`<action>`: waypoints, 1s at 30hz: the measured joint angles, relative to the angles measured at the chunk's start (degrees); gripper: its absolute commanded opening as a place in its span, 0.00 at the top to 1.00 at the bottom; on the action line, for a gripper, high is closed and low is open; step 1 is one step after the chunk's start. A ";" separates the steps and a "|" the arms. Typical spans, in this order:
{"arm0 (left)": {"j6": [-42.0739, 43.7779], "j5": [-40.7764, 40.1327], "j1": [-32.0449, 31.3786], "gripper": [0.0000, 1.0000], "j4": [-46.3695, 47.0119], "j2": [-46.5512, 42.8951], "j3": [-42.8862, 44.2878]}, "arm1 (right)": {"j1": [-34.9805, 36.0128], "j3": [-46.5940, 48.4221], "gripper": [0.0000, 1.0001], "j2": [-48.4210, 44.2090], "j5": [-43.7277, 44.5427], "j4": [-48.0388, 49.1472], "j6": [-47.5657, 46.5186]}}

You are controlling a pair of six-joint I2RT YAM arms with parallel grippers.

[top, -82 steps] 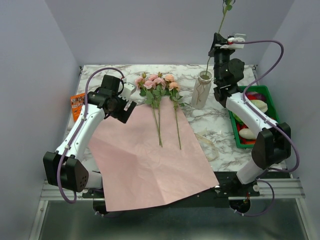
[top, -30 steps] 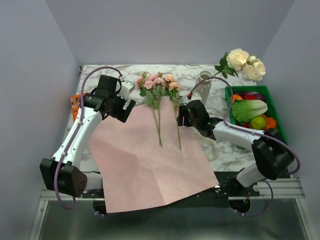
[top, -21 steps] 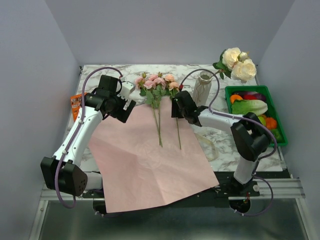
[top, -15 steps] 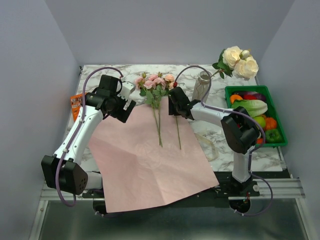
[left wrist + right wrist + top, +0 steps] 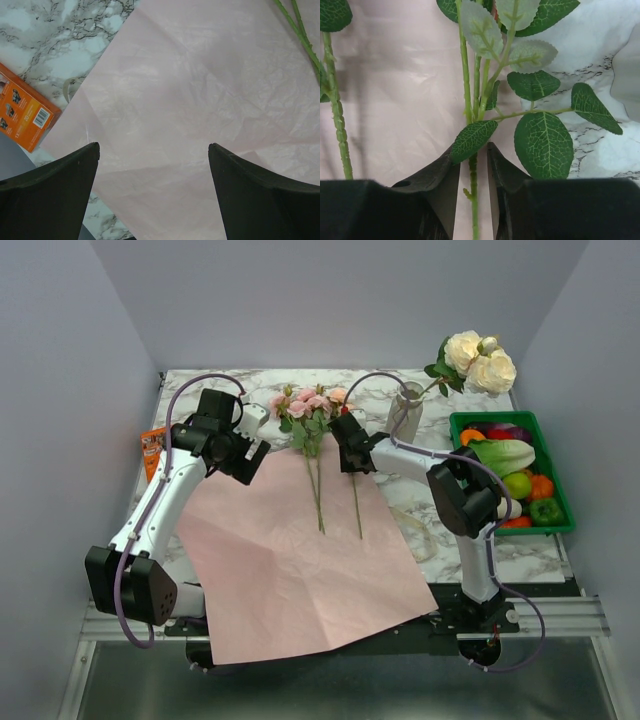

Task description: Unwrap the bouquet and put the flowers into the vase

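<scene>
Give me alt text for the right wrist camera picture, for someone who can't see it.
The right gripper straddles a thin green flower stem lying on pink paper, its dark fingers not quite touching it. Veined green leaves branch above, a second stem lies at left, and marble table shows at right.

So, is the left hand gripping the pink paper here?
No, the left hand is open over the pink paper, its fingers wide apart with nothing pinched between them.
</scene>
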 measured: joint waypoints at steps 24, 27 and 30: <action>0.00 0.35 0.07 0.01 -0.46 -0.13 0.11 | 2.38 -0.07 0.99 -17.94 -2.75 4.63 -10.08; -0.02 0.42 0.07 0.01 -0.48 -0.42 0.11 | 4.11 2.51 0.99 -21.55 -3.34 7.89 -14.36; 0.00 0.44 0.07 0.01 -0.48 -1.01 0.11 | 6.12 2.58 0.99 -24.09 -3.50 10.84 -18.51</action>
